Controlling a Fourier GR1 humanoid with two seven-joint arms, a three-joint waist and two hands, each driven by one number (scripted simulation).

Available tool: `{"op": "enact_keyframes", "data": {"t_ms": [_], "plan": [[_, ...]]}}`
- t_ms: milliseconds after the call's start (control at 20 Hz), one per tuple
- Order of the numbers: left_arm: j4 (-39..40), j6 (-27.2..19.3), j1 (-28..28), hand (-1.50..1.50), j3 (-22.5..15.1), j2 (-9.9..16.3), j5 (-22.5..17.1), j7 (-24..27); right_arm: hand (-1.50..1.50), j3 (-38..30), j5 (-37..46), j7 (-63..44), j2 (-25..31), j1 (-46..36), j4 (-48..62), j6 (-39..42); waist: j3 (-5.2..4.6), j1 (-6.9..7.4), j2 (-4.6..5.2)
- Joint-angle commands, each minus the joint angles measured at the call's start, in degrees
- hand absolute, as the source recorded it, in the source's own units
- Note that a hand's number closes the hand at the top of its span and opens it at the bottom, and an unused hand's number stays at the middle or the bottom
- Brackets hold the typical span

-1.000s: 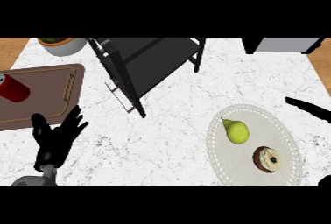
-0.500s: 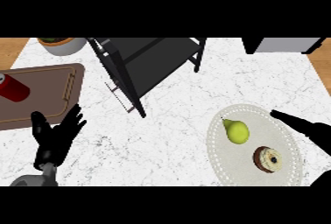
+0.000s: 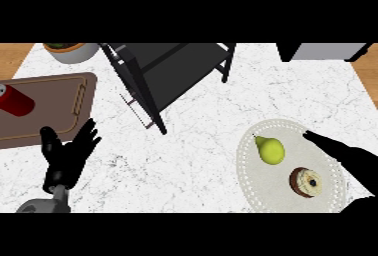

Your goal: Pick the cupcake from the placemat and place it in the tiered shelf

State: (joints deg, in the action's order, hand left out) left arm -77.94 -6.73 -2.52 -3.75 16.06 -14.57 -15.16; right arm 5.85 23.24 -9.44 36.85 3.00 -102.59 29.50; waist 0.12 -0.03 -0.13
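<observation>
Cupcake [image 3: 306, 182] sat on round white placemat [image 3: 255, 190], lower right of marble counter [image 3: 199, 145]. Pear [image 3: 270, 149] lay just up-left of it, apart, on same mat. Right hand [image 3: 345, 151] reached over mat's right edge, fingers straight, above cupcake, not touching. Left hand [image 3: 69, 155] rested at lower left, fingers spread upward. Black tiered shelf [image 3: 166, 70] stood top centre. Red can [image 3: 15, 102] on brown board [image 3: 52, 107], far left.
</observation>
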Motion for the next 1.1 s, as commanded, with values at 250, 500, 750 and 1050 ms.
{"op": "enact_keyframes", "data": {"t_ms": [250,500,750,1050], "plan": [[2.16,1.57,0.39,0.00,1.33,-3.60,2.86,2.15,-1.50,-2.31,7.33,0.42,-3.81,1.53,-1.12,2.45,-0.13,-0.08,0.11],[-1.81,2.33,0.80,0.00,2.30,-2.08,3.57,-2.22,-1.50,2.50,16.99,1.73,-10.22,-0.93,6.29,-5.03,-0.11,0.14,0.11],[5.86,5.93,-3.37,0.00,6.55,-1.34,2.01,-0.58,-1.50,1.49,20.36,7.37,-11.52,1.16,9.62,-9.27,-0.12,-0.15,0.14],[0.20,4.93,1.65,0.00,5.08,-3.83,5.10,0.23,-1.50,0.12,22.03,11.10,-15.87,-7.81,21.19,-10.41,-0.11,0.30,0.14]]}}
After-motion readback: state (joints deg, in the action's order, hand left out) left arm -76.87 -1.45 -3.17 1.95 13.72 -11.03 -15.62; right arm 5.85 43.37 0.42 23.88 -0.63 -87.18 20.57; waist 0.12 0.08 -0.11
